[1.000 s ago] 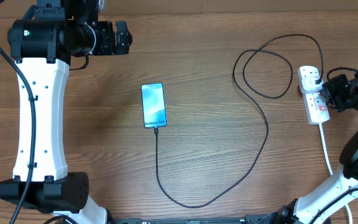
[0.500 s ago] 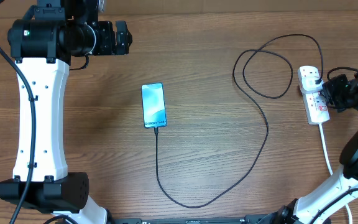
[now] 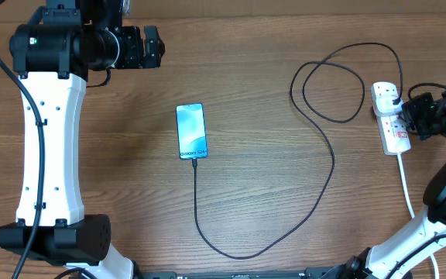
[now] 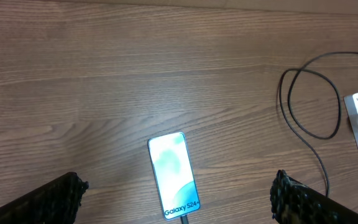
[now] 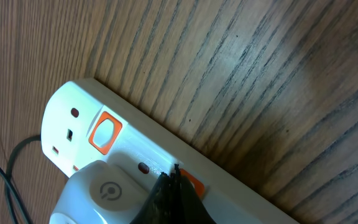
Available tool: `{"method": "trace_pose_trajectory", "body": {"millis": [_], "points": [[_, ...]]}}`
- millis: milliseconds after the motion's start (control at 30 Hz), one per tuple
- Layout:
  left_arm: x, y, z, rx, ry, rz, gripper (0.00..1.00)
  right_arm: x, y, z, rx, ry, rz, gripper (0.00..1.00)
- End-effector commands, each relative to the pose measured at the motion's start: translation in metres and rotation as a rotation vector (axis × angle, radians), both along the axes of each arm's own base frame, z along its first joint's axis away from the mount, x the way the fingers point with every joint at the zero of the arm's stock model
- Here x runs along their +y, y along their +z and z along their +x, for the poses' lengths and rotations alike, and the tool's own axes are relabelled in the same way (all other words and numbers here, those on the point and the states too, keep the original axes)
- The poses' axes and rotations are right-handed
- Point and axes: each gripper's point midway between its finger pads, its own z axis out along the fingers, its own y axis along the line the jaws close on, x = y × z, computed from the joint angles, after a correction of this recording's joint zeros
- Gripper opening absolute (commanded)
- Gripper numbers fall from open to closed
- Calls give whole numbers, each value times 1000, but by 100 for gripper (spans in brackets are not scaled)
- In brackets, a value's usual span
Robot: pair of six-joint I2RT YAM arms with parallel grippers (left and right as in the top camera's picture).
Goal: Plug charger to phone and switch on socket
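Overhead, charger [image 3: 333,163] loops between phone [image 3: 192,131] and socket [image 3: 391,124].

White "Galaxy S24+" stands on the phone [image 4: 174,174] screen, at the end where the cable plugs in. A power symbol marks the white plug [image 5: 101,190], just beside the right gripper [image 5: 174,185].

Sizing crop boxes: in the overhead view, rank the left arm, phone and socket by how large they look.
1. Left arm, by far.
2. Phone and socket look alike: socket longer, partly under the right gripper; phone wider.
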Motion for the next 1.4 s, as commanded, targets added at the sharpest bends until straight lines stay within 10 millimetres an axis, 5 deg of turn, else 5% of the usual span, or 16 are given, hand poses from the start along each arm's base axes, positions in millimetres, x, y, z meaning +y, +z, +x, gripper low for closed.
{"method": "trace_pose_trajectory", "body": {"millis": [0,1367], "points": [[1,7,-1,-22,-11,2,100,49,-23,-8,55,74,143,4],[1,7,-1,-22,-12,2,99,33,-26,-8,100,-185,170,4]]}}
